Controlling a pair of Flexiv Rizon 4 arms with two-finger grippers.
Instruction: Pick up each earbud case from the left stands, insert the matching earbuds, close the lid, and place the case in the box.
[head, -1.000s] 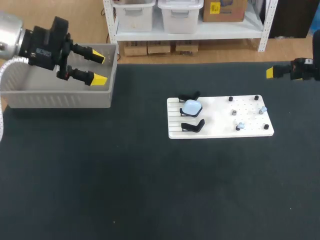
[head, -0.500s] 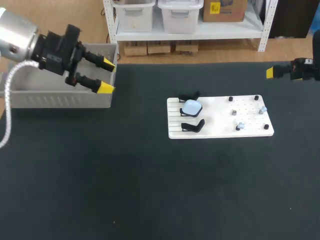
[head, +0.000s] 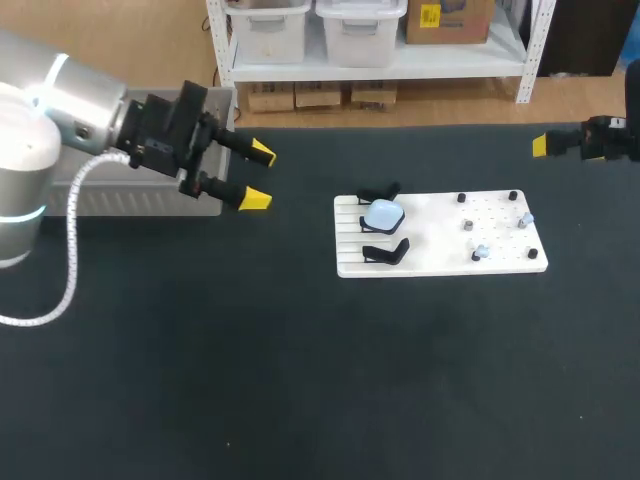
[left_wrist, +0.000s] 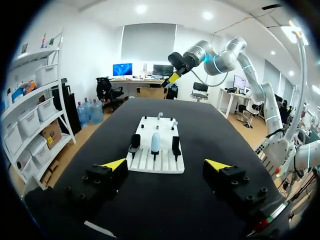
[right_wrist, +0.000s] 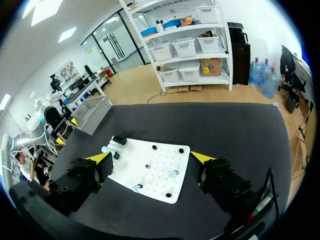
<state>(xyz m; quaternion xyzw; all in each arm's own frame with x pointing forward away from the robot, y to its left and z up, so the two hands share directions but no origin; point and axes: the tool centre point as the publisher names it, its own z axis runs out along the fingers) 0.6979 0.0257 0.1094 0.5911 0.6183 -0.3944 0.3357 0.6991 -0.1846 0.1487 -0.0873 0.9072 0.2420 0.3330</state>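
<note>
Here, a pale blue case (head: 383, 213) sits at the left end of the white board (head: 430, 245), between two black stands (head: 385, 250). The left fingers (head: 255, 200) hover spread, well left of the board. The right fingers (head: 540, 145), also spread, hang beyond its far right corner, partly cut off. The box (head: 130, 198), further left, is mostly hidden by the left arm (head: 60, 110).

A white board (head: 430, 262) lies flat on the right half of the table. On its left part, which has long grooves, a small, round, pale blue earbud case (head: 383, 214) stands upright. It sits between two black stands, one on the near side (head: 386, 252) and one on the far side (head: 378, 192). On the board's right part, two tiny pale blue earbuds sit on pegs, one near the near edge (head: 481, 251) and one by the right edge (head: 524, 218). A grey box (head: 140, 205) stands at the far left of the table, partly hidden and well apart from the board.
</note>
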